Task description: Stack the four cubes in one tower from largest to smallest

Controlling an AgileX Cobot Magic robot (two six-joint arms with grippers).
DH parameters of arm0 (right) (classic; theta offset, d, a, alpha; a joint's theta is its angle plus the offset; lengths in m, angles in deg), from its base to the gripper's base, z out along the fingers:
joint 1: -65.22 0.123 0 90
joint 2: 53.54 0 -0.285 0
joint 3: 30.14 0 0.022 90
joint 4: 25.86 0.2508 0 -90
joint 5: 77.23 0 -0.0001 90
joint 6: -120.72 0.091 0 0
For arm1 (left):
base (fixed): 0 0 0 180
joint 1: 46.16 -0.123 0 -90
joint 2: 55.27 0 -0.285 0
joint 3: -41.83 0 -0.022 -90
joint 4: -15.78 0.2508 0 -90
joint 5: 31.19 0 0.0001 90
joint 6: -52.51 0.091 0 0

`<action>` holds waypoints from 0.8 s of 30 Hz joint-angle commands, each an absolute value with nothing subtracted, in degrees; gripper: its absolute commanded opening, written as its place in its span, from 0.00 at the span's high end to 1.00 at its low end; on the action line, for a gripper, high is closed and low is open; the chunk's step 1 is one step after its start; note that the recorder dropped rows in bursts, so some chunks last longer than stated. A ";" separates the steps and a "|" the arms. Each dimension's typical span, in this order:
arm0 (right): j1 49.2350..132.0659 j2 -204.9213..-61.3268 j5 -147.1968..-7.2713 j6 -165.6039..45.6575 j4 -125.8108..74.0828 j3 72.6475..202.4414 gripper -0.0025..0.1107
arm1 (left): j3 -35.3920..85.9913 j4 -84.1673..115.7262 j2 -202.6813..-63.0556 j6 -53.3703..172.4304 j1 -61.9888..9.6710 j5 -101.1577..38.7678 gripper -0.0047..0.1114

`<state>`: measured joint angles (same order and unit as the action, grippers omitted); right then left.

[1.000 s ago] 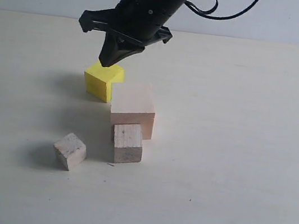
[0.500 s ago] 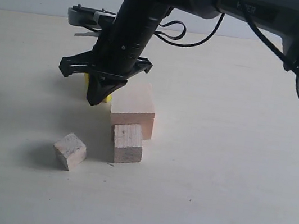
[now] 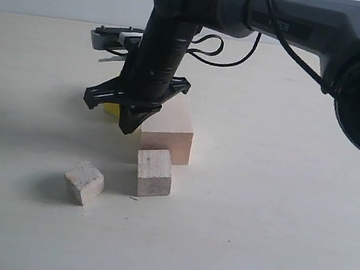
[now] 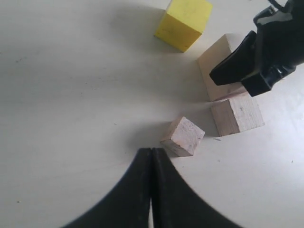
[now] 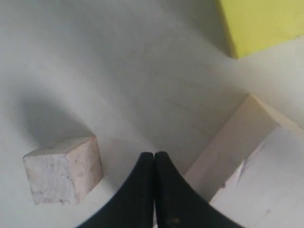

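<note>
The largest pale wood cube [image 3: 169, 128] sits mid-table, and my right gripper [image 3: 128, 128] stands shut, holding nothing, with its tip low against that cube's left side. Behind the gripper the yellow cube [image 3: 109, 108] shows only as a sliver; the left wrist view shows the whole yellow cube [image 4: 184, 23]. The smaller plain wood cube [image 3: 153, 172] lies just in front of the large one, and the smallest greyish cube [image 3: 83, 183] is to its left. My left gripper [image 4: 151, 151] is shut and empty, hovering high above the table. No cube is stacked.
The pale tabletop [image 3: 277, 212] stretches wide to the right and front. The right arm [image 3: 300, 24] reaches in from the upper right, with its cable looping above the cubes.
The right gripper came down in front of the yellow cube and moved right against the large pale cube, which slid a little to the right. The other cubes stayed put.
</note>
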<state>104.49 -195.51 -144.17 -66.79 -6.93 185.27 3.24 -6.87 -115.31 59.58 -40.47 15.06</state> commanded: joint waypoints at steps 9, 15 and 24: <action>104.38 -190.90 -144.07 -66.80 -11.23 185.75 0.98 | 3.23 -7.32 -115.46 59.98 -40.21 14.96 0.96; 104.38 -188.23 -147.20 -66.27 -11.30 185.44 0.98 | 3.23 -7.32 -115.46 59.99 -40.21 15.08 0.96; 104.38 -184.93 -147.20 -63.56 -12.98 179.30 0.98 | 3.23 -7.32 -115.46 61.08 -40.21 15.36 0.96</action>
<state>104.49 -186.00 -147.07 -64.55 -11.57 181.28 3.24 -6.87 -115.31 60.64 -40.47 15.39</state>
